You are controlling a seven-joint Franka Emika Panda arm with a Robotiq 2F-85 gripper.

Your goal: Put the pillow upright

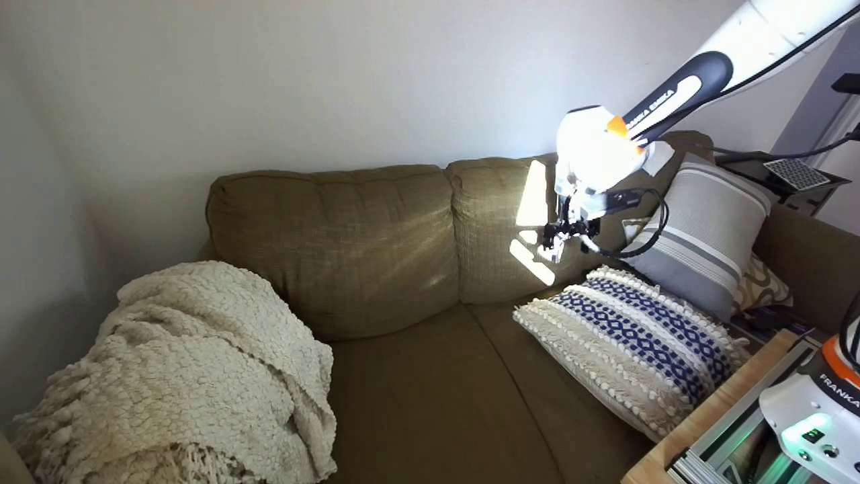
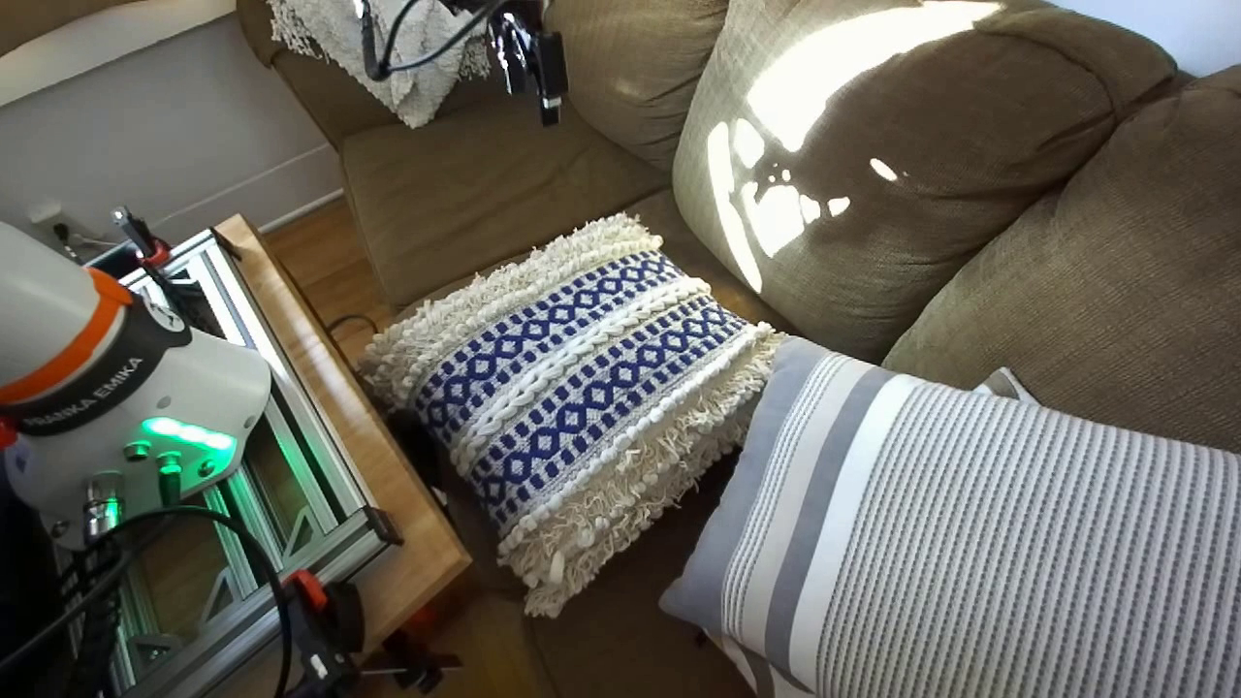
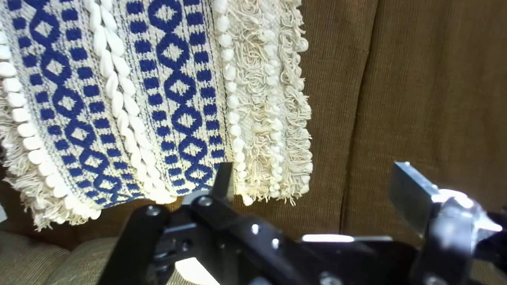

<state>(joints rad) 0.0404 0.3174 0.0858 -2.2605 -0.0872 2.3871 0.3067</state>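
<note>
The pillow, cream-white with navy-blue patterned bands and fringed edges, lies flat on the brown sofa seat in both exterior views (image 1: 638, 343) (image 2: 591, 388). It fills the upper left of the wrist view (image 3: 174, 91). My gripper (image 1: 555, 247) is above the seat, near the pillow's back edge and in front of the backrest. It also shows at the top of an exterior view (image 2: 548, 97). In the wrist view my gripper (image 3: 317, 174) has its fingers wide apart with nothing between them. One finger overlaps the pillow's corner in the picture; no contact is visible.
A grey-white striped pillow (image 1: 705, 222) (image 2: 931, 543) leans beside the task pillow. The sofa backrest (image 1: 336, 249) (image 2: 931, 165) stands behind. A cream knitted blanket (image 1: 201, 376) covers the far sofa end. A wooden-edged robot stand (image 2: 427, 553) borders the pillow's front side.
</note>
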